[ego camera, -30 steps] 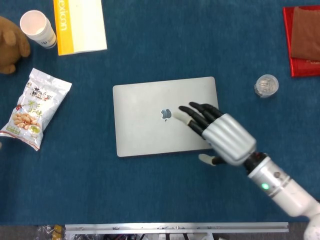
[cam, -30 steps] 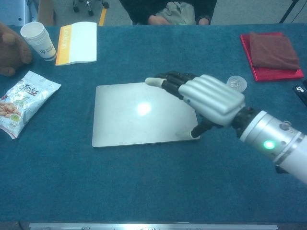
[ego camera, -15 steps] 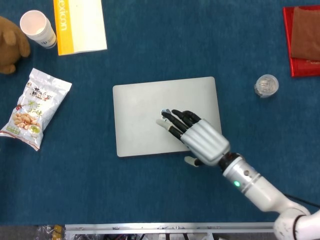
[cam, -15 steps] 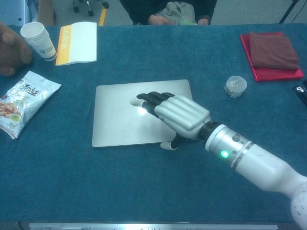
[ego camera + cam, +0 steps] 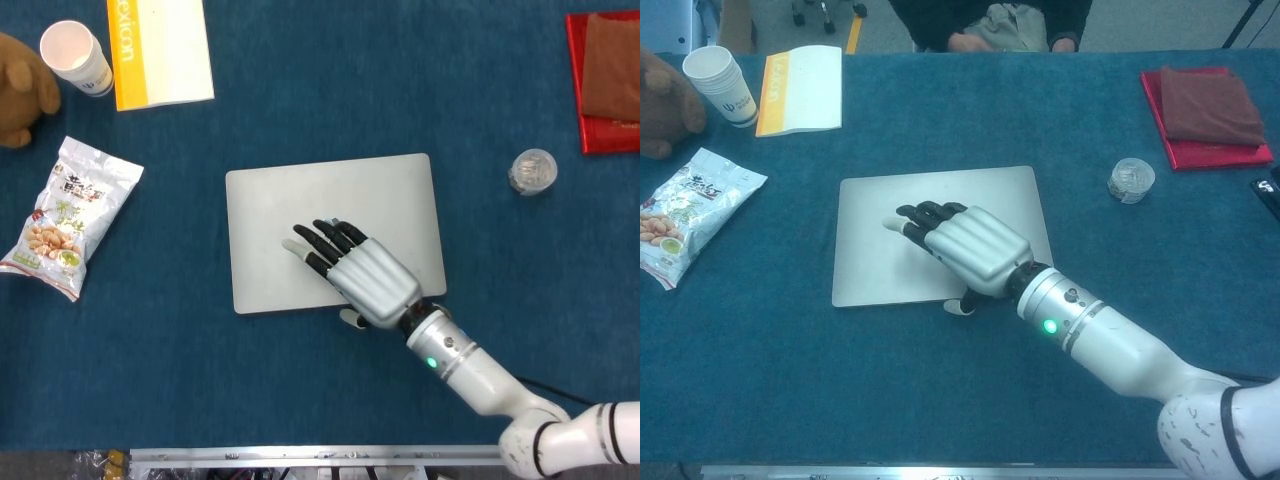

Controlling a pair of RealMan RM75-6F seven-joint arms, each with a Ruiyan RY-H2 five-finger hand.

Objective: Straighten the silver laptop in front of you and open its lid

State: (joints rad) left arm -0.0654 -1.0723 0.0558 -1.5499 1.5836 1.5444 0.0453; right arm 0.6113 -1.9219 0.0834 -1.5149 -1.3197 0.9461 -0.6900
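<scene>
1. Since a second ago my right hand (image 5: pixel 358 272) has come down and moved leftward over the flat silver aluminium laptop (image 5: pixel 290 210), from its right edge to about the middle of the lid, so that it now covers the logo that showed earlier; the laptop itself has not shifted.
2. My right hand lies palm-down over the closed lid, fingers (image 5: pixel 920 215) stretched out and a little apart, holding nothing; the thumb (image 5: pixel 960 306) hangs at the laptop's near edge, and I cannot tell whether it touches.
3. The laptop sits shut in the middle of the dark blue cloth-covered table (image 5: pixel 300 400), its edges roughly square to the table's near edge.
4. My left hand shows in neither view.
5. At the far left stands a white paper cup (image 5: pixel 75 57) with a small blue mark on its side that I cannot read.
6. Beside the cup lies a white booklet with a yellow spine (image 5: pixel 160 50); the letters "exicon" run along the yellow strip.
7. Nearer on the left lies a white snack packet printed with peanuts (image 5: pixel 70 215); its green characters are too small for me to read.
8. A brown plush toy (image 5: pixel 20 95) sits at the left edge.
9. To the right of the laptop stands a small clear plastic container (image 5: pixel 531 171), and past it a red tray holding a folded brown cloth (image 5: pixel 605 75).
</scene>
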